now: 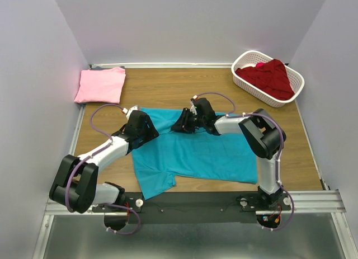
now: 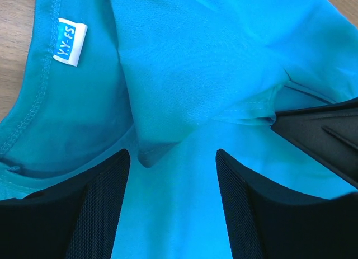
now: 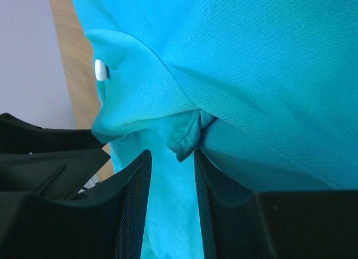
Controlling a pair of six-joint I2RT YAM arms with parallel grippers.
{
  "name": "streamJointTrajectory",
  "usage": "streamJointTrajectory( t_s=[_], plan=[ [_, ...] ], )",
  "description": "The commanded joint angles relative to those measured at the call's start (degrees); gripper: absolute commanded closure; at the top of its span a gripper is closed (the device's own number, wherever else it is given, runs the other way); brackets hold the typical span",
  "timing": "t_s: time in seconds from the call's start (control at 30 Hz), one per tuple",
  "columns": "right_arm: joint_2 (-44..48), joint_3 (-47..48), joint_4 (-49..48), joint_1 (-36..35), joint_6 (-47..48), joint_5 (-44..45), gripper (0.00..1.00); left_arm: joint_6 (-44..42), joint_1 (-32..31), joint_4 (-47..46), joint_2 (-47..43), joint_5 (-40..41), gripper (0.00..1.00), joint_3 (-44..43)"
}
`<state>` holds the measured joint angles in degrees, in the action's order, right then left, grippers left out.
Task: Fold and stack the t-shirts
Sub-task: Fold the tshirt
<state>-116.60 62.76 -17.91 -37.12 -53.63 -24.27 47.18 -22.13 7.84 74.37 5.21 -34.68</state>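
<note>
The teal t-shirt [image 1: 196, 152] lies spread on the wooden tabletop [image 1: 168, 85]. We read the blue print on its white neck label [image 2: 71, 42] as "XY-FS", though not surely. The left hand [image 2: 172, 154] stands released over a fold. The right hand [image 3: 172, 152] does not grasp the cloth yet. Pale grey walls [image 1: 196, 24] enclose the tabletop.

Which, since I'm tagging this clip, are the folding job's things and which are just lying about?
Job: teal t-shirt, mid-table; pink t-shirt, folded at the far left; dark red t-shirt, in the white basket.
Lying about: white basket; table.
</note>
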Motion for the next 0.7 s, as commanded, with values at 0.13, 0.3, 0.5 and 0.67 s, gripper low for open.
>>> streamJointTrajectory(
  t_s=[0.13,0.3,0.5,0.67],
  plan=[
    [-1.44,1.57,-0.02,-0.23,-1.48,4.14,0.55,0.11,0.33,-1.60,1.13,-1.35,0.32,-0.74],
    [-2.49,2.10,0.16,-0.23,-2.01,4.06,0.58,-0.07,0.33,-1.68,1.30,-1.52,0.35,-0.83],
    [-2.32,2.45,0.16,-0.23,-1.83,3.79,0.75,-0.07,0.33,-1.42,1.04,-1.26,0.43,-0.83],
    [-1.27,2.01,0.60,-0.23,-1.39,3.79,0.94,-0.59,0.25,-0.81,0.87,-1.35,0.51,-1.27]
  ],
)
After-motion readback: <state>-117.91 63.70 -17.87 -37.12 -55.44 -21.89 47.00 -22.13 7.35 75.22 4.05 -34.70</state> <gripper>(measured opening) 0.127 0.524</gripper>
